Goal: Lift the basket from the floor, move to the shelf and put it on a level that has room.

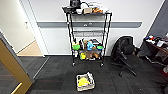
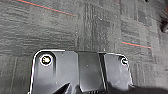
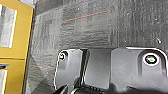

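I cannot tell how my two grippers stand: each wrist camera looks past my own dark plate at dark grey striped carpet floor (image 2: 75,27), and nothing there shows either one holding or touching a thing. Thin red lines cross the carpet in both wrist views, and a yellow door panel (image 3: 15,37) stands at the carpet's edge in the right wrist view.

From the head camera, open carpet lies between me and the tall black wire rack on casters (image 1: 87,35), which stands against the pale wall. To the left a yellow-edged door (image 1: 12,67) juts in, and a doorway opens onto tan flooring (image 1: 31,50). To the right a black office chair (image 1: 127,56) sits near the rack, with a cluttered desk (image 1: 157,45) further along at the frame's edge.

The small rectangular woven basket with beige sides (image 1: 85,81) rests on the carpet in front of the rack, well apart from it and slightly skewed. Something yellow and something pale lie inside it. The rack's top tier is crowded, its lowest tier (image 1: 87,51) holds colourful items, and the middle wire-grid tier (image 1: 88,32) looks bare.
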Robot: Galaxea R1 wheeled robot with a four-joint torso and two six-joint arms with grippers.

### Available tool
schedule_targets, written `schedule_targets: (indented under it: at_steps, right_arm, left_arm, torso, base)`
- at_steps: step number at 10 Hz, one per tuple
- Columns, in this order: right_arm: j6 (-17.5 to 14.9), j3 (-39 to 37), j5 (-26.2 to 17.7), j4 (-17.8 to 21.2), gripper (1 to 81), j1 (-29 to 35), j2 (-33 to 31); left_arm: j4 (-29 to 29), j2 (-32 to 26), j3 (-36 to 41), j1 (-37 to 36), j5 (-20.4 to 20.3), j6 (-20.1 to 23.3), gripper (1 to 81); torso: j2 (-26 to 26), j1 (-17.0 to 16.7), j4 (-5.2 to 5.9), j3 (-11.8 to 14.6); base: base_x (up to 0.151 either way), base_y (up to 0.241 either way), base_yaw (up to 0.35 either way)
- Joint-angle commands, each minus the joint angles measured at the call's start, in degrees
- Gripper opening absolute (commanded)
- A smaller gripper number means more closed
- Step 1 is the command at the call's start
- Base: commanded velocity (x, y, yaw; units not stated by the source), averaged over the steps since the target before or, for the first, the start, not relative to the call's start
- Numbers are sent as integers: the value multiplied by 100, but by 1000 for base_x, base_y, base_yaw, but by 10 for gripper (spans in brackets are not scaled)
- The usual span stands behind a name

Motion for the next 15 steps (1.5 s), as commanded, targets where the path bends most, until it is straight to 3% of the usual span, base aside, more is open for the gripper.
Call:
schedule_targets:
  at_steps: [1, 15]
  right_arm:
    - [4, 130, -302, 46, 811, 252, -169]
    - [4, 42, -293, 46, 811, -99, -99]
  left_arm:
    - [-49, -110, 93, -268, 302, 34, 811]
    - [-40, -84, 120, -57, 293, 34, 811]
  torso:
    - [0, 0, 0, 0]
    - [4, 5, 0, -2]
  base:
    - [98, 0, 0]
    - [105, 0, 0]
